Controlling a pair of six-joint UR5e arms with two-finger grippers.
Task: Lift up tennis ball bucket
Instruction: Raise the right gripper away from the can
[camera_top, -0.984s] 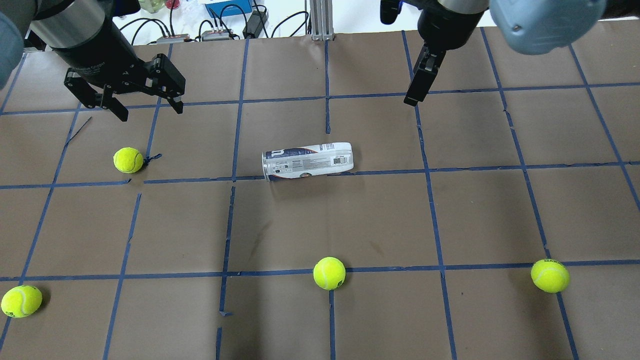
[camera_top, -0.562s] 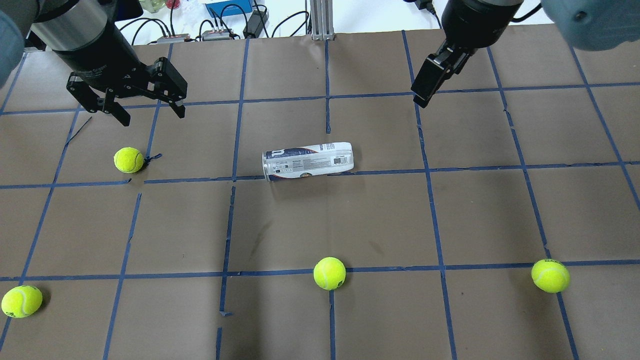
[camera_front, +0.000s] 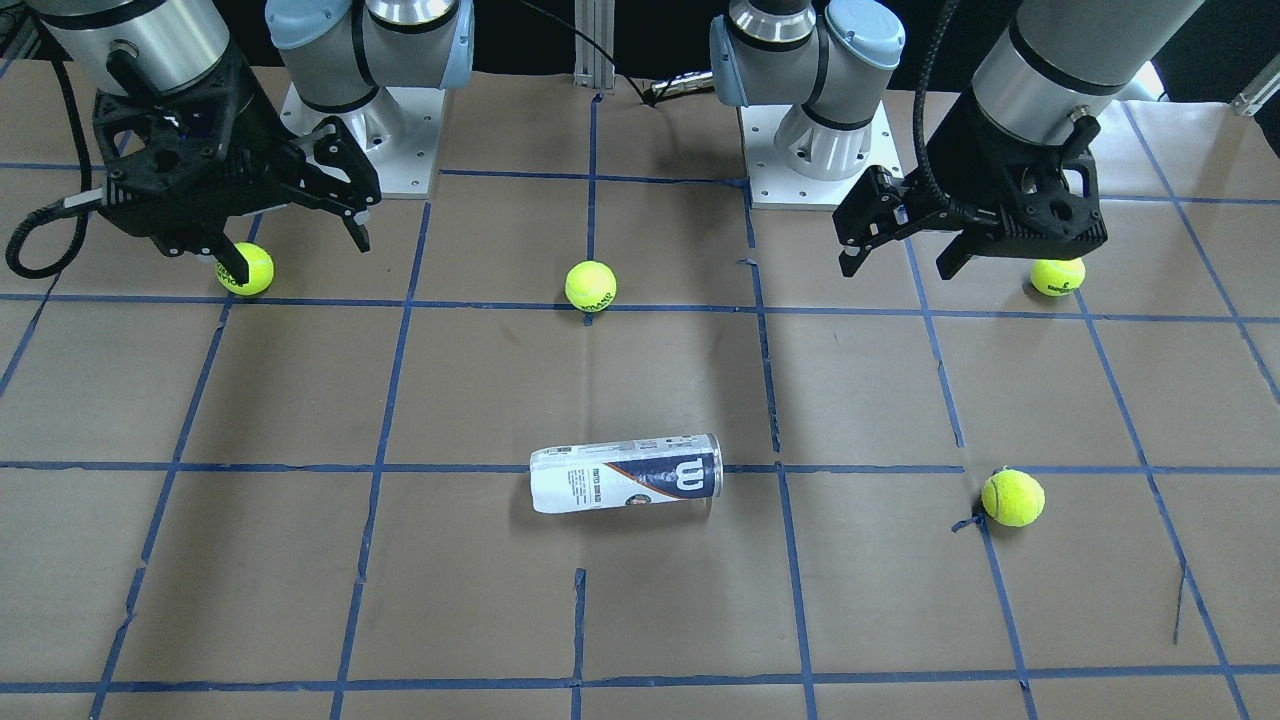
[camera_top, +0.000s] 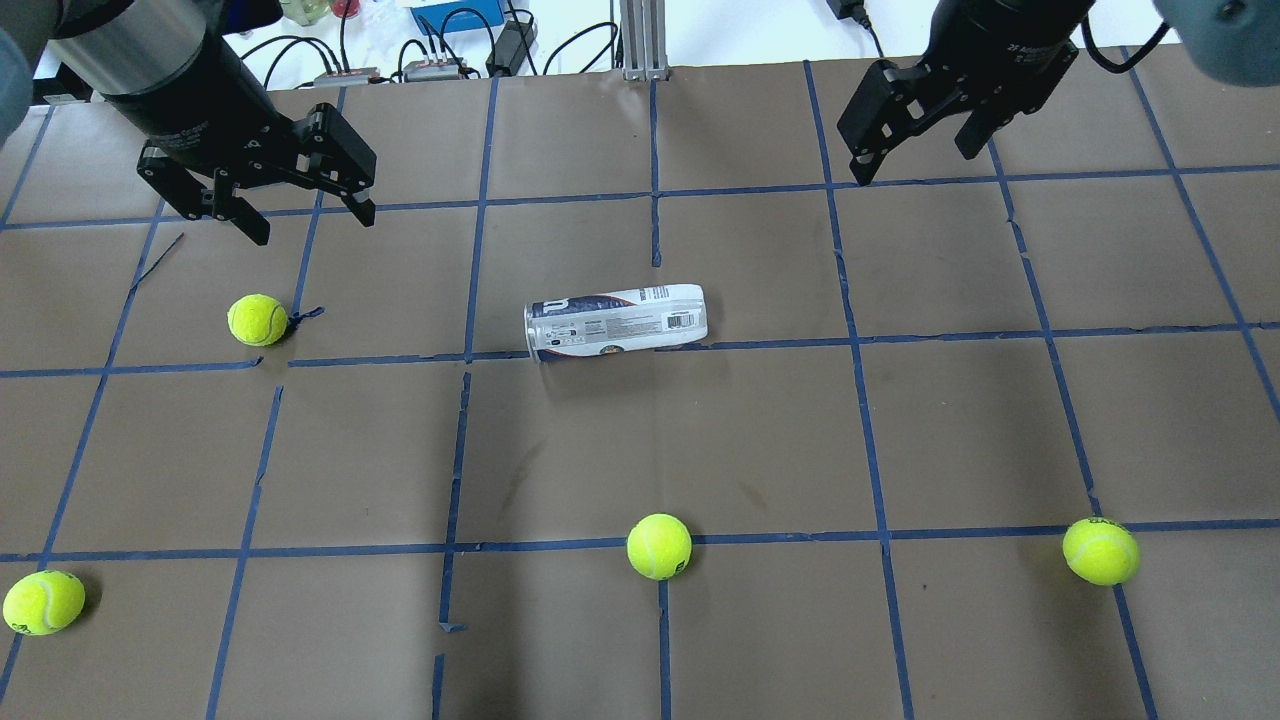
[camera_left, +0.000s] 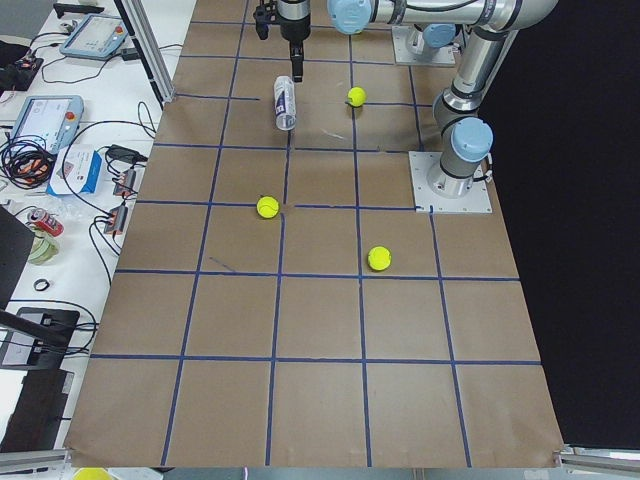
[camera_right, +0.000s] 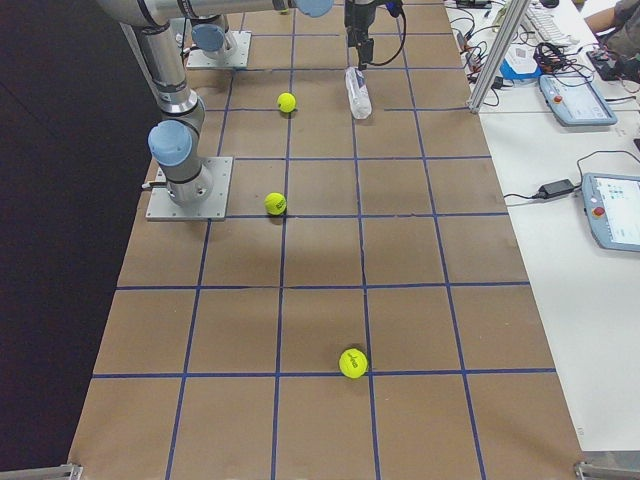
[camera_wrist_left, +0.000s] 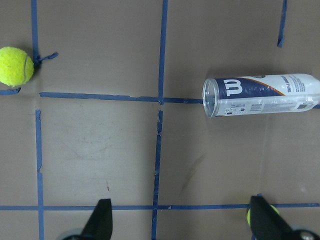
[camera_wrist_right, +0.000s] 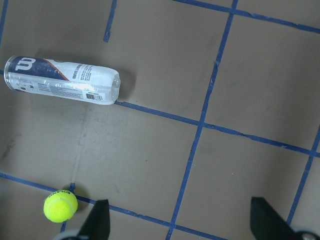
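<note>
- Front-facing: the tennis ball bucket (camera_front: 625, 473) lies on its side in the middle of the table (camera_front: 300, 580), untouched. The left gripper (camera_front: 898, 268) and right gripper (camera_front: 295, 255) hang high, well apart from it, jaws spread and empty
- Overhead: within the last second the right gripper has swung from edge-on to broadside. The left has barely shifted, the bucket not at all
- Side views: the bucket lies at the far end, the jaws too small to judge
- Left wrist: the bucket's clear end shows at upper right, far from the fingertips
- Right wrist: the bucket lies upper left, with a tennis ball (camera_wrist_right: 60, 207) nearer the fingers. The wrist looks freshly squared, but the descent and lift are judged still ahead
</note>
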